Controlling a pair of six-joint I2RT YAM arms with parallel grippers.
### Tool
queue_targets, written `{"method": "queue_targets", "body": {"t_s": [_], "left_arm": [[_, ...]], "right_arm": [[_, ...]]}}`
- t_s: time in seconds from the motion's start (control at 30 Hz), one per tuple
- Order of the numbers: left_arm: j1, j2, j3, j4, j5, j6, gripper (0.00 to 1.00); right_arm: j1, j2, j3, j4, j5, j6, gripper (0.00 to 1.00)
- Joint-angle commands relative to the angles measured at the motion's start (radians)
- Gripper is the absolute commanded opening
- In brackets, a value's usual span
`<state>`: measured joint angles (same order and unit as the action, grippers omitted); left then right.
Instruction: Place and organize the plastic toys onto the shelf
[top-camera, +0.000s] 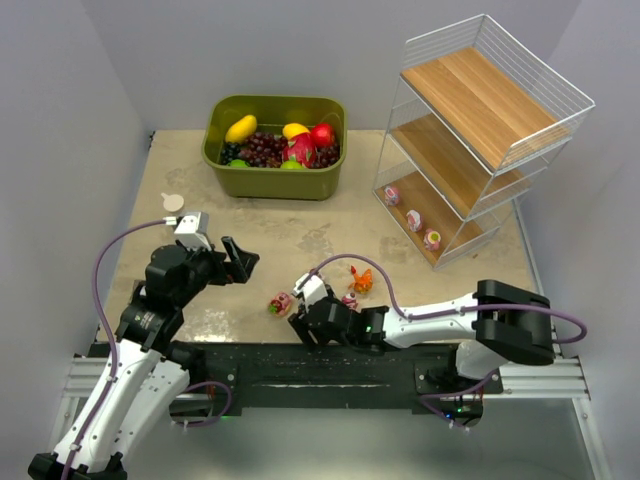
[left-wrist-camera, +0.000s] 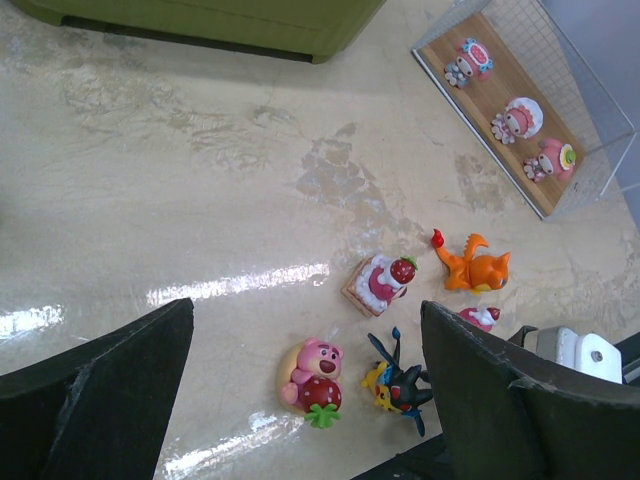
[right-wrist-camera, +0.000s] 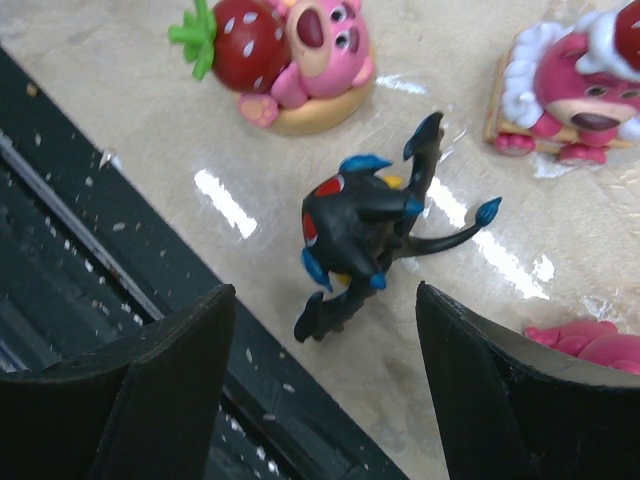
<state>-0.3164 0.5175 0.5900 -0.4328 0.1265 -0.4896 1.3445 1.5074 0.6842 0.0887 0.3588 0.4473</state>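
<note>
The black spiky creature (right-wrist-camera: 365, 235) lies on the tabletop just ahead of my right gripper (right-wrist-camera: 325, 300), whose jaws stand open on either side of its lower leg without touching it. The same creature (left-wrist-camera: 400, 382) shows in the left wrist view. Around it lie a pink bear with a strawberry (right-wrist-camera: 290, 55) (top-camera: 281, 303), a pink bear on a cake (right-wrist-camera: 570, 90), an orange creature (left-wrist-camera: 478, 268) (top-camera: 361, 281) and a small pink toy (right-wrist-camera: 590, 340). My left gripper (left-wrist-camera: 306, 330) (top-camera: 238, 262) hovers open and empty. The shelf (top-camera: 470, 95) holds three pink toys (top-camera: 414, 220) on its bottom tier (left-wrist-camera: 520, 75).
An olive-green bin (top-camera: 275, 145) of fruit stands at the back centre. The black base rail (right-wrist-camera: 80, 250) runs along the table's near edge right beside the black creature. White walls close in both sides. A small round disc (top-camera: 173, 202) lies at the left.
</note>
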Motion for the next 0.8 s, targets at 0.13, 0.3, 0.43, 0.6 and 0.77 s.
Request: {"method": "queue_targets", "body": {"t_s": [0.13,0.3,0.43,0.6,0.77], "left_arm": [[0.002,-0.008,-0.001,0.028,-0.004,-0.006,1.00],[0.002,-0.008,-0.001,0.031,-0.004,-0.004,1.00],[0.002,-0.008,0.001,0.029,-0.004,-0.004,1.00],[0.002,-0.008,0.001,0.028,-0.007,-0.004,1.00],[0.002,-0.004,0.002,0.029,-0.005,-0.004,1.00]], "right_arm": [[0.010,0.060,0.077,0.088,0.175,0.039,0.70],[0.028,0.027,0.068,0.033,0.189,0.051,0.72],[0.048,0.014,0.067,-0.015,0.192,0.071,0.73],[0.071,0.004,0.054,-0.046,0.218,0.116,0.67],[0.076,0.010,0.041,-0.035,0.236,0.139,0.59]]}}
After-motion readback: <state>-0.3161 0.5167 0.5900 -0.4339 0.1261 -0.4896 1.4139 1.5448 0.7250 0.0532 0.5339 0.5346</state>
